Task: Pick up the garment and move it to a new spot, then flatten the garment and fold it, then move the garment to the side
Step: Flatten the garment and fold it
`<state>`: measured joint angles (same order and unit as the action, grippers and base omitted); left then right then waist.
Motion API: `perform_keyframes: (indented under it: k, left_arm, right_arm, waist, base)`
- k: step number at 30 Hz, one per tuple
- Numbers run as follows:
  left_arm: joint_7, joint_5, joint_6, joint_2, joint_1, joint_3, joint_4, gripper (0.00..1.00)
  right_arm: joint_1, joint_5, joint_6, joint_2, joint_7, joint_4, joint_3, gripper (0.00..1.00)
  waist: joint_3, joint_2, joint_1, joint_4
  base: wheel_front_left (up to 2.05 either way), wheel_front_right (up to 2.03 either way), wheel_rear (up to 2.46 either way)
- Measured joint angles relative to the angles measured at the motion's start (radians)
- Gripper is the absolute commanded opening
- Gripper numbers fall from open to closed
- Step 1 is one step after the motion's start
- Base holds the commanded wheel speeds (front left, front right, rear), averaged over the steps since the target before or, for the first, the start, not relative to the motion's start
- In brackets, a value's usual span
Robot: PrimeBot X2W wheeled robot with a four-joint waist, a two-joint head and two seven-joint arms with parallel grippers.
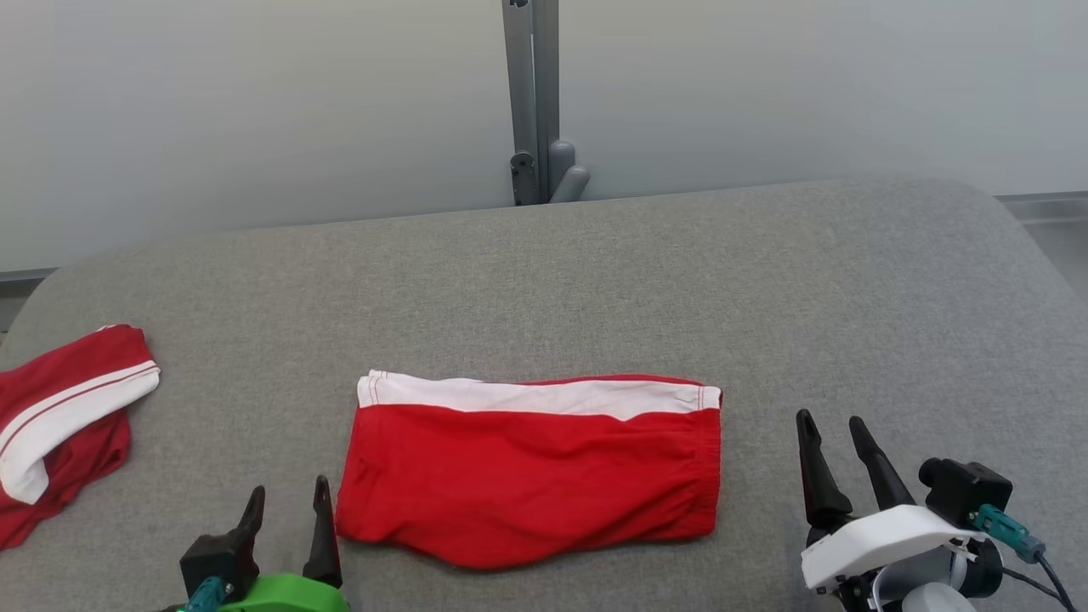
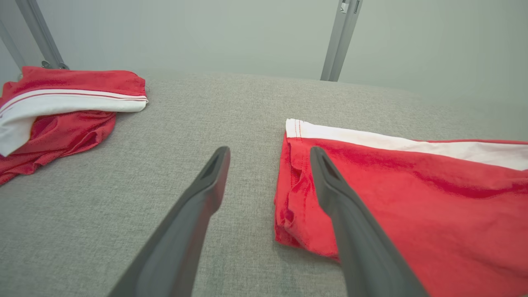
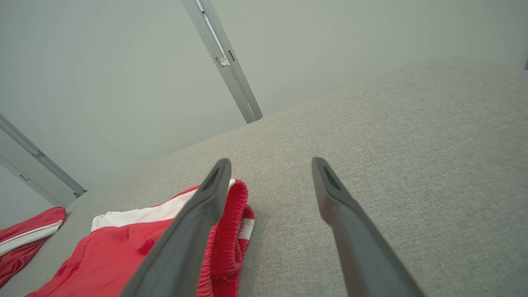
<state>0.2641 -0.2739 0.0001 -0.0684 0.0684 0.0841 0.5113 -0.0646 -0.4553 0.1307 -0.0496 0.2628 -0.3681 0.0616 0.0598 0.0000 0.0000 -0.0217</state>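
Red shorts (image 1: 527,463) lie folded flat on the grey worktop (image 1: 765,280). We see left claw (image 1: 289,486) and right claw (image 1: 829,418) released, flanking them, presumably ready to shift them aside.

This is looking like a robotics lab or test cell rather than a home. A broad table (image 1: 595,280) padded in plain grey fabric, with rounded corners, is standing against bare pale wall panels (image 1: 255,102) that are closing the space in. A grey aluminium post (image 1: 531,93) with a bracket (image 1: 561,174) at its foot is rising at the seam between the panels.
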Motion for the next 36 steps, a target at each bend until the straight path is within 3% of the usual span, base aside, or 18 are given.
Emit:
perform_keyframes:
  k: [11, 18, 25, 34, 35, 36]
  left_arm:
    - [0.0, 0.101, -0.035, 0.014, -0.096, -0.063, -0.118, 1.0]
    - [0.0, 0.122, -0.054, 0.017, -0.099, -0.05, -0.139, 1.0]
    - [0.0, 0.116, -0.062, 0.018, -0.097, -0.029, -0.136, 1.0]
    - [0.0, 0.131, -0.069, 0.018, -0.075, -0.02, -0.155, 1.0]
    - [0.0, 0.133, -0.071, 0.018, -0.069, -0.014, -0.156, 1.0]
    - [0.0, 0.134, -0.071, 0.018, -0.065, -0.01, -0.156, 1.0]
  right_arm:
    - [0.008, 0.017, 0.0, 0.0, 0.0, 0.007, 0.01, 1.0]
    - [-0.012, 0.049, 0.0, 0.001, 0.0, -0.064, 0.008, 1.0]
    - [-0.066, 0.077, 0.0, 0.0, 0.0, -0.28, 0.003, 1.0]
    - [-0.165, -0.09, 0.001, 0.0, 0.004, -0.48, 0.042, 1.0]
    - [-0.173, -0.111, 0.002, 0.0, 0.005, -0.491, 0.045, 0.83]
    - [-0.179, -0.117, 0.002, -0.001, 0.009, -0.5, 0.051, 0.83]
  waist:
    - [0.01, 0.0, 0.0, 0.056]
    - [-0.003, 0.0, 0.0, 0.122]
    - [-0.027, 0.0, 0.0, 0.202]
    - [-0.084, 0.0, 0.0, 0.267]
    - [-0.09, 0.0, 0.0, 0.269]
    - [-0.094, 0.0, 0.0, 0.27]
  base:
    - [0.0, 0.0, 0.0]
    - [0.0, 0.0, 0.0]
    - [0.0, 0.0, 0.0]
    - [0.0, 0.0, 0.0]
    - [0.0, 0.0, 0.0]
    - [0.0, 0.0, 0.0]
